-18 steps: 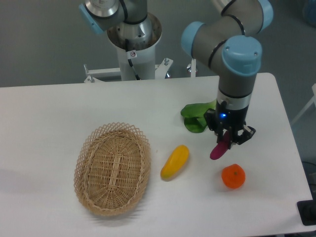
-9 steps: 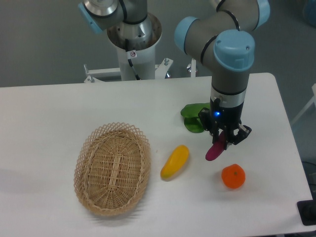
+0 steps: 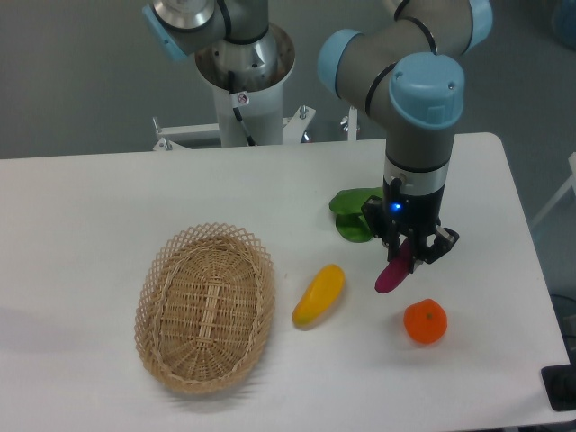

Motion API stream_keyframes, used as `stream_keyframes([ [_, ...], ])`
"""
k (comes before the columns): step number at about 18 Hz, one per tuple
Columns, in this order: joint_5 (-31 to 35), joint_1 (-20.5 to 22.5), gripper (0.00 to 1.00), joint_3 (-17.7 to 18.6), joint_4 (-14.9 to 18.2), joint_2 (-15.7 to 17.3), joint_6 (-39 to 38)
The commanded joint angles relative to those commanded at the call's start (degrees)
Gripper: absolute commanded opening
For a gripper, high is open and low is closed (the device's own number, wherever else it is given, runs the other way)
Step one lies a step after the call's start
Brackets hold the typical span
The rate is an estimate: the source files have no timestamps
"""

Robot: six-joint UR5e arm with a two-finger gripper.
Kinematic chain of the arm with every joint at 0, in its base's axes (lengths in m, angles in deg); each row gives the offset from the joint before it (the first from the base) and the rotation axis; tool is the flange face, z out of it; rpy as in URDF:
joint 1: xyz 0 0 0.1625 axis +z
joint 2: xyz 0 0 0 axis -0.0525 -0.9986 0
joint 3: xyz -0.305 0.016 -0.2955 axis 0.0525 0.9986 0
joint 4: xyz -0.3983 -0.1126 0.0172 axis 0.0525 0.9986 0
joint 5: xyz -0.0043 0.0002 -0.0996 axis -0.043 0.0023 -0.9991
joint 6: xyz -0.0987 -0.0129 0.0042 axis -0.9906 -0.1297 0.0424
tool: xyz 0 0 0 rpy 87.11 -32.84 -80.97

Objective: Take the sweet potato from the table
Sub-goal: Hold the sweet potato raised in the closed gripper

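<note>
Purple sweet potato [image 3: 392, 274] hangs pinched between the gripper [image 3: 411, 253] fingers, tilted, its lower tip pointing down-left above the table [image 3: 90, 207]. Landmark: the orange [image 3: 425, 321]. The potato sits just up-left of the orange. A yellow fruit [image 3: 319, 295] lies left of the orange; the wicker basket [image 3: 205, 307] lies farther left. A green item [image 3: 349, 213] lies beyond, partly hidden by the gripper.
</note>
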Motion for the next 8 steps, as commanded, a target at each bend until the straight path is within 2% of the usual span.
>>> stream_keyframes([
  [8,0.00,0.00,0.28,-0.26,0.00,0.09,0.00],
])
